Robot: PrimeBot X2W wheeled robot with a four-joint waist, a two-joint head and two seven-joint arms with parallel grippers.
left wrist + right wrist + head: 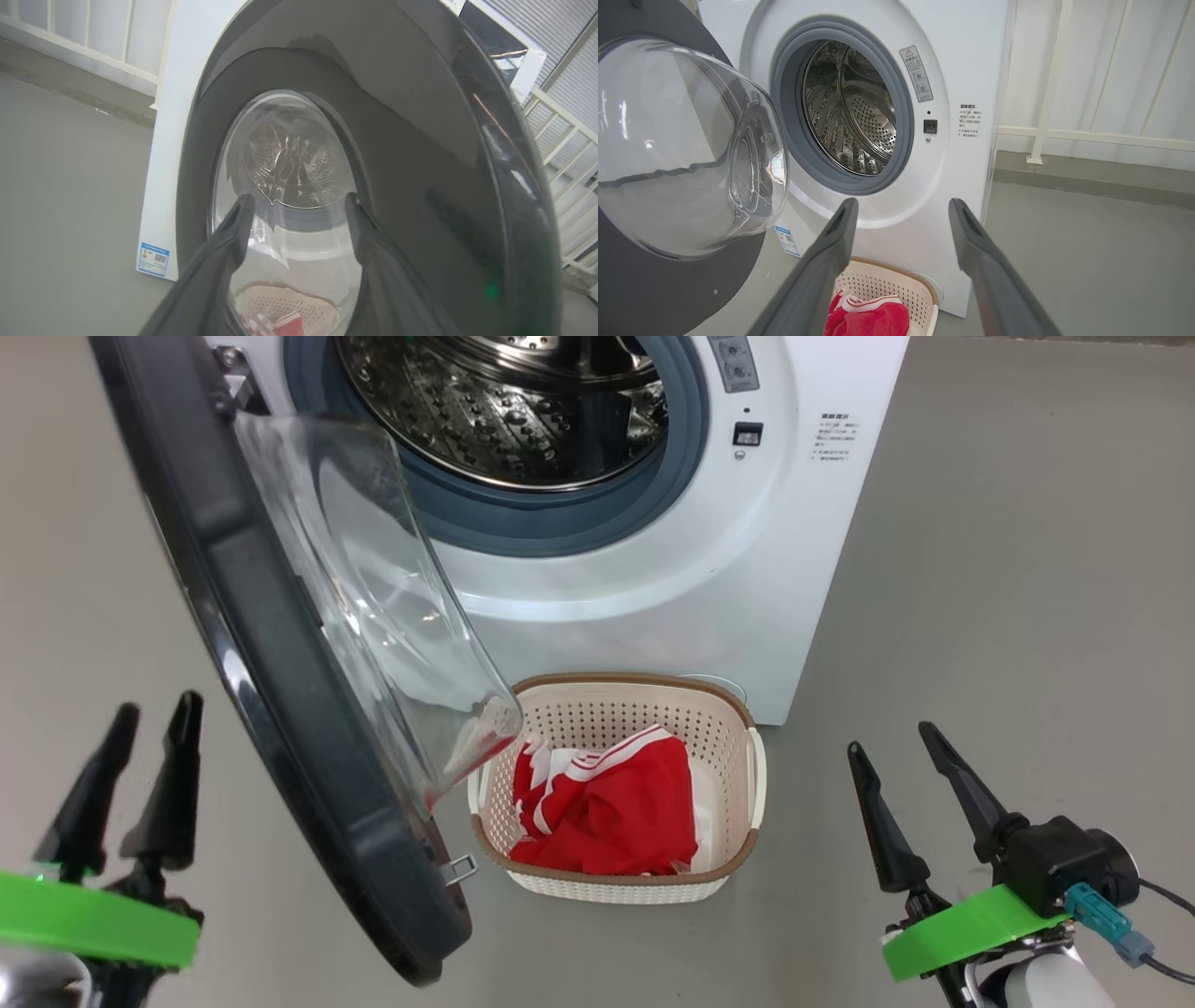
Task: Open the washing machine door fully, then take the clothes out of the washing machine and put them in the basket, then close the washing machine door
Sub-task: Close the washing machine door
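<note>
Washing machine door, facing the left gripper fingers: glossy black ring, smooth clear glass bowl.
Washing machine, beyond both finger pairs: smooth white casing, matt grey rubber gasket, bright perforated steel drum.
Between the finger pairs: basket, perforated cream plastic with a brown woven-look rim; clothes, crumpled red cloth.
Right gripper fingers: matt dark.

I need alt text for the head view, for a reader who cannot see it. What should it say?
A white washer stands with its door swung wide open to the left; the drum looks empty. On the floor before it, a cream basket holds red clothes. The left pincer and right pincer, both open and empty, sit at the lower corners.
</note>
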